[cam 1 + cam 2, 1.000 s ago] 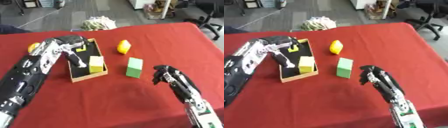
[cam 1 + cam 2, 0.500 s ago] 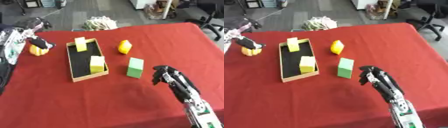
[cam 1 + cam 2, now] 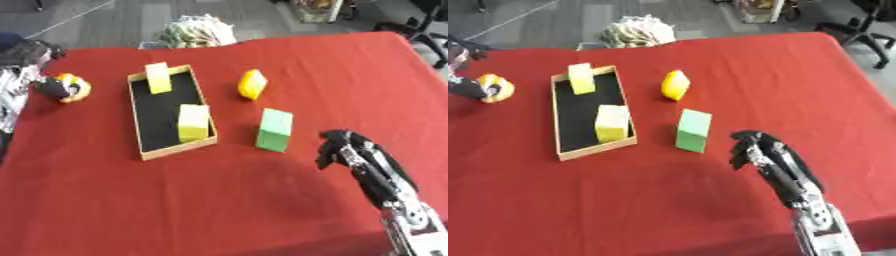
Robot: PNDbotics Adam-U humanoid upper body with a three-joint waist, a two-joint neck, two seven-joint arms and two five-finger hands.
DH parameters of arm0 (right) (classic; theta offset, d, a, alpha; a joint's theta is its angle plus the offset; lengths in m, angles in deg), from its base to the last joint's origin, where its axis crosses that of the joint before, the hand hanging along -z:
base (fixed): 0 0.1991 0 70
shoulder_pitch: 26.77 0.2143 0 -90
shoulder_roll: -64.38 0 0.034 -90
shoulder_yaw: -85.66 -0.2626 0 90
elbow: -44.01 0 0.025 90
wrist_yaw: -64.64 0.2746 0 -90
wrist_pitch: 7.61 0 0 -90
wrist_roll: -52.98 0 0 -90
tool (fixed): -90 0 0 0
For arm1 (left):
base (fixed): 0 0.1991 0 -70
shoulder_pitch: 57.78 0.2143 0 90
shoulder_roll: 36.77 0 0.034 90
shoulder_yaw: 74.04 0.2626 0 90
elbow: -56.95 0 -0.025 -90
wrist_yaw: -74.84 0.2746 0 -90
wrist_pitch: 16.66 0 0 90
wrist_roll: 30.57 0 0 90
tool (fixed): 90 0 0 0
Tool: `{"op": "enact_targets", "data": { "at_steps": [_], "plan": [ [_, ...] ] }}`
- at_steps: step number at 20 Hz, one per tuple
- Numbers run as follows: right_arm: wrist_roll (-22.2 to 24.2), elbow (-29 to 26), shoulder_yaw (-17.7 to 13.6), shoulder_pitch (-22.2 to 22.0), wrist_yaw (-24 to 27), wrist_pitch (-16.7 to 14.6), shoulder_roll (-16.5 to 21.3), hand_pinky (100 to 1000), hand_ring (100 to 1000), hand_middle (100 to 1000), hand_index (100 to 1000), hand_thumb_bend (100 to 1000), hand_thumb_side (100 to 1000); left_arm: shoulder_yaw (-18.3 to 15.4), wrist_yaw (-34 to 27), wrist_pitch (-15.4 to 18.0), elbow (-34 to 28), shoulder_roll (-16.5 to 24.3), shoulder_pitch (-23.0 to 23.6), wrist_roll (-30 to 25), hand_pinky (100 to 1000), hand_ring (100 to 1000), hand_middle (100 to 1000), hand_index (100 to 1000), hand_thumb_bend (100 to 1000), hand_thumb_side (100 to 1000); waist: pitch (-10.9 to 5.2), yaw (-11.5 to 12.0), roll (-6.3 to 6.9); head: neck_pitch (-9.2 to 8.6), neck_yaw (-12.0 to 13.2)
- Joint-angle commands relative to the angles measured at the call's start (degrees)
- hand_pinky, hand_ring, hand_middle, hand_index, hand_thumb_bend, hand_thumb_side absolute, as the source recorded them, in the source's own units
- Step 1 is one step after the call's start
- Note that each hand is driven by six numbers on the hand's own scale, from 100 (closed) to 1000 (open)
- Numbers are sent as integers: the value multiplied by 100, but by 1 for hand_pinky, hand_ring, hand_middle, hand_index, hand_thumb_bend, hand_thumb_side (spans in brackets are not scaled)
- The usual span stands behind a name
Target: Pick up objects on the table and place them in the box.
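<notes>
Reaching left hand (image 3: 48, 87): fingers open at orange object (image 3: 72, 86), left of box (image 3: 140, 145).
Right hand (image 3: 343, 148): fingers curled, empty, near green block (image 3: 275, 129).
Box: 2 yellow blocks (image 3: 193, 122) inside.

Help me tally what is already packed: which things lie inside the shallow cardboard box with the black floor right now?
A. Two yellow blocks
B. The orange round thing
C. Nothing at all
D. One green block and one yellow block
A: two yellow blocks, one at the far end and one nearer, lie inside the shallow cardboard box; the green block stands outside on the red cloth.
</notes>
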Motion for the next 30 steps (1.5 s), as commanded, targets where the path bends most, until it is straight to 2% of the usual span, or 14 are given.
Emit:
{"op": "enact_targets", "data": {
  "at_steps": [1,4,8,11,15,20,21,23,27,30],
  "plan": [
    [14,-157,-4,96,0,-4,124,494,528,522,732,100,666,-77,-41,-82,-13,264,-64,52,775,685,727,839,391,242,36,-54,98,-191,170],
    [7,-162,-9,126,-8,-3,134,494,529,522,732,100,666,-70,-19,-124,62,260,-28,-70,766,677,717,839,408,258,93,-121,113,-235,244],
    [-20,-167,-37,136,-19,-5,137,494,529,523,732,100,661,-50,127,-43,170,291,-14,-635,769,683,723,842,448,275,103,-145,126,-209,283],
    [-31,-162,-47,133,-34,-2,139,495,529,523,732,100,664,-72,269,-6,133,352,-23,-965,732,632,667,805,431,267,99,-118,140,-210,293],
    [-30,-149,-45,129,-50,2,133,495,529,523,732,100,665,-89,444,-1,115,365,27,-1114,693,580,595,749,421,235,89,-106,141,-216,286],
    [-43,-127,-51,117,-67,4,130,494,529,523,732,100,664,-140,693,-54,109,363,76,-826,603,483,480,650,371,200,78,-98,124,-213,272],
    [-46,-125,-52,116,-70,4,129,494,529,524,732,100,662,-157,689,-68,92,362,76,-711,561,440,426,596,318,184,74,-94,122,-209,265],
    [-50,-115,-54,109,-78,8,129,494,529,523,731,100,663,-176,602,-93,33,360,75,-449,533,410,390,562,276,170,60,-85,118,-197,249],
    [-75,-85,-59,80,-118,21,138,494,529,523,731,100,662,-93,229,-19,-324,412,17,-21,512,385,358,533,211,147,16,-58,123,-160,231],
    [-82,-79,-62,61,-126,23,146,494,529,523,731,100,663,94,-98,134,-855,449,-81,92,513,385,356,532,189,142,-14,-46,133,-152,217]
  ]
}}
